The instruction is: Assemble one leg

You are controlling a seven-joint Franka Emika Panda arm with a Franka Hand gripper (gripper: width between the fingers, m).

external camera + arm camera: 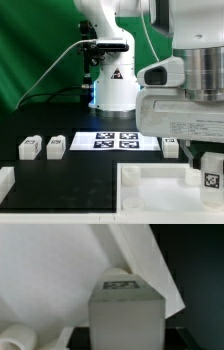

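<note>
The surface is a flat black tabletop (pixel 85 175). A green curtain (pixel 30 50) hangs behind it, and my white arm base (pixel 112 85) stands at the back. The marker board (pixel 115 140) lies flat just in front of that base, and I place everything else from it.

My gripper (pixel 207 158) hangs to the exterior view's right of the marker board and nearer the camera. My jaws are closed narrowly around the leg (pixel 211 180), a small white block with a black-and-white tag. In the wrist view the leg (pixel 125 314) stands upright with its tag at the upper end. Broad white surfaces slope behind it, and a rounded white part (pixel 15 336) sits low beside it.

The large white tray-like piece (pixel 150 172) lies in front of the marker board, toward the camera. The held leg is over its right-hand part; I cannot tell whether they touch. Two other legs (pixel 30 148) (pixel 56 147) lie side by side to the exterior view's left of the marker board. A fourth leg (pixel 172 147) sits just off the board's right edge. Bare black table lies open between the left pair and the tray-like piece.
</note>
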